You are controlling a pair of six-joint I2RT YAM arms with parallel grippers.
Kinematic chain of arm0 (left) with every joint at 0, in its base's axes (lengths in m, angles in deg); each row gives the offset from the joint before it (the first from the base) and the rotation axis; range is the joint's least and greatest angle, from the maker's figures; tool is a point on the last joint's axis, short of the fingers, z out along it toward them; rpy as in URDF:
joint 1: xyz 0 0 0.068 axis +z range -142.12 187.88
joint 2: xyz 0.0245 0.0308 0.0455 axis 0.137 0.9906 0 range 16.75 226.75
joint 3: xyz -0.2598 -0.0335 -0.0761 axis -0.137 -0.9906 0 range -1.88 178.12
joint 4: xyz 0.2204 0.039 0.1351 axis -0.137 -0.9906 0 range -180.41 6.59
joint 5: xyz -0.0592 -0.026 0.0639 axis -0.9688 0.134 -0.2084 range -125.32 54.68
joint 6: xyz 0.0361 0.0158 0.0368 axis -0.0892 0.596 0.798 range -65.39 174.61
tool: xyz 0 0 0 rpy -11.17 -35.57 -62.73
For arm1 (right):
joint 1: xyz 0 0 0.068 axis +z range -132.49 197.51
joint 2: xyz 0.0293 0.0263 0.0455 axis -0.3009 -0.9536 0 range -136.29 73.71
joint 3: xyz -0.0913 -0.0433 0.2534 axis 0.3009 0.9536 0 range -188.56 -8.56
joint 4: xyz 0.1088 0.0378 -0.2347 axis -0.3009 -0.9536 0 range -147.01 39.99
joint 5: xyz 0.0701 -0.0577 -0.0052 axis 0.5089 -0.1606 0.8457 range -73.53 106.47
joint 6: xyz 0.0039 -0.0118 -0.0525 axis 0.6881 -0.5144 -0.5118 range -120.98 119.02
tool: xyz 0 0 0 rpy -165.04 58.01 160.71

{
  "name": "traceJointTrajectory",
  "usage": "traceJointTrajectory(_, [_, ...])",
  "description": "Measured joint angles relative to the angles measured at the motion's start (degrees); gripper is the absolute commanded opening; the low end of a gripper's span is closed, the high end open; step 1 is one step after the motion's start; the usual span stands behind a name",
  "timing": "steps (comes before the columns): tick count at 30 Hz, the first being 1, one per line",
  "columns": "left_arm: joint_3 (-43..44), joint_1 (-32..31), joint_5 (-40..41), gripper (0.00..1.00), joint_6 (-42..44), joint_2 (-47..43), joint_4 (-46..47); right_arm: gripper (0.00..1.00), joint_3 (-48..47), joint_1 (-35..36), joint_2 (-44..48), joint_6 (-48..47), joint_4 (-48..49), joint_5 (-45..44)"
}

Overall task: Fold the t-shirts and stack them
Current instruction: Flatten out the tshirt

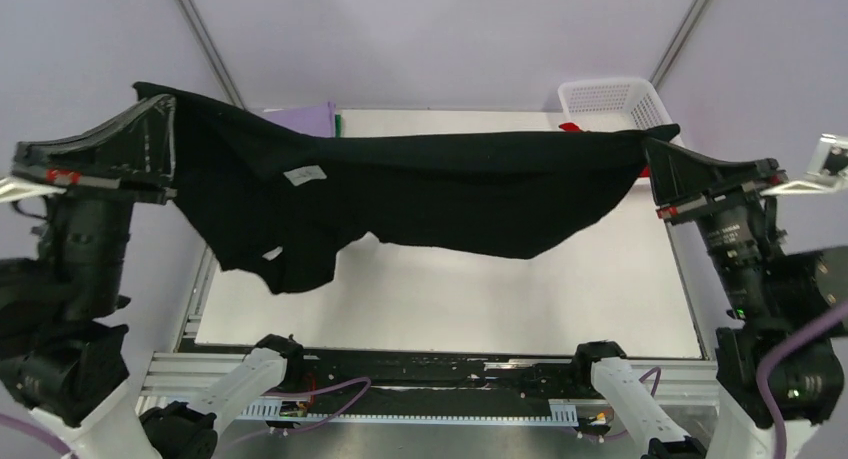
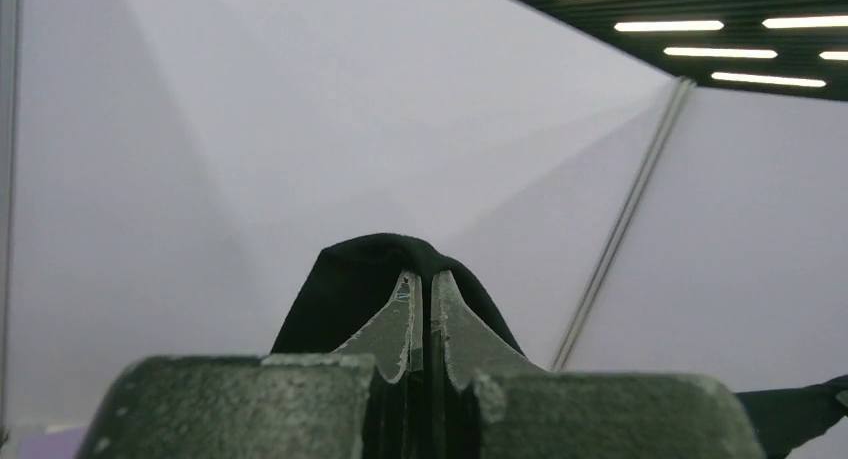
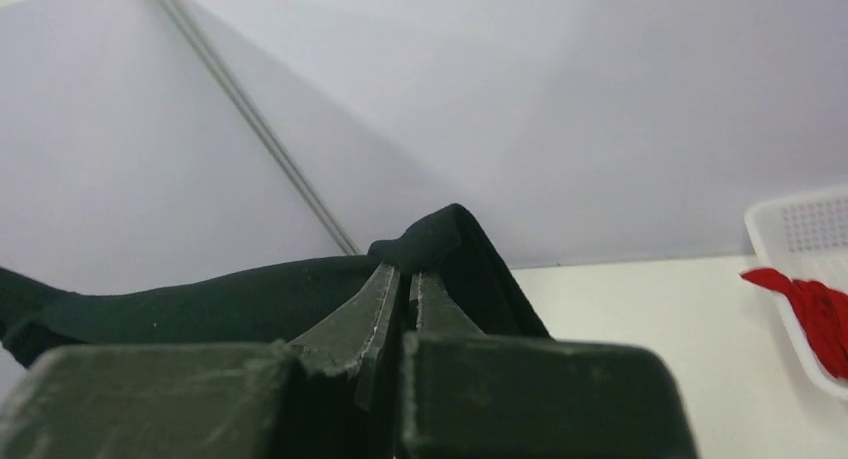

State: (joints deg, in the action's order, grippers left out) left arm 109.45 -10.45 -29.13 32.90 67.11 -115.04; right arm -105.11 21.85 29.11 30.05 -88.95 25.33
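Observation:
A black t-shirt (image 1: pixel 430 194) with a small white neck label (image 1: pixel 304 176) hangs stretched in the air between both grippers, sagging over the table. My left gripper (image 1: pixel 150 99) is shut on its left end; in the left wrist view black cloth (image 2: pixel 350 279) folds over the closed fingertips (image 2: pixel 425 284). My right gripper (image 1: pixel 655 139) is shut on its right end; the cloth (image 3: pixel 440 241) bunches over the closed tips (image 3: pixel 405 277). A lilac t-shirt (image 1: pixel 305 117) and a green edge (image 1: pixel 337 122) lie at the table's back left. A red t-shirt (image 3: pixel 815 304) sits in the basket.
A white lattice basket (image 1: pixel 610 101) stands at the back right corner, also in the right wrist view (image 3: pixel 790 224). The white table top (image 1: pixel 450 299) lies below the hanging shirt. Frame poles (image 1: pixel 205 39) rise at the back corners.

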Motion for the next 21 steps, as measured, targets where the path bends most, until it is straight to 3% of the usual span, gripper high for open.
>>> traceJointTrajectory(6, [11.3, 0.0, -5.7, 0.0, 2.6, 0.1, -0.3, 0.0, -8.7, 0.0, 1.5, -0.8, -2.8, 6.8])
traceJointTrajectory(10, [13.2, 0.0, -7.6, 0.0, 3.3, 0.1, 0.7, 0.0, -10.1, 0.0, 2.4, -1.3, -3.8, 8.2])
traceJointTrajectory(15, [7.7, 0.0, -6.5, 0.0, 4.3, 0.1, 3.2, 0.0, -6.6, 0.0, 2.6, -1.4, -3.9, 6.3])
traceJointTrajectory(21, [-6.6, 0.0, 1.8, 0.0, 6.1, 2.4, 7.8, 0.01, 6.9, 0.0, 0.9, -1.0, -3.6, -4.3])
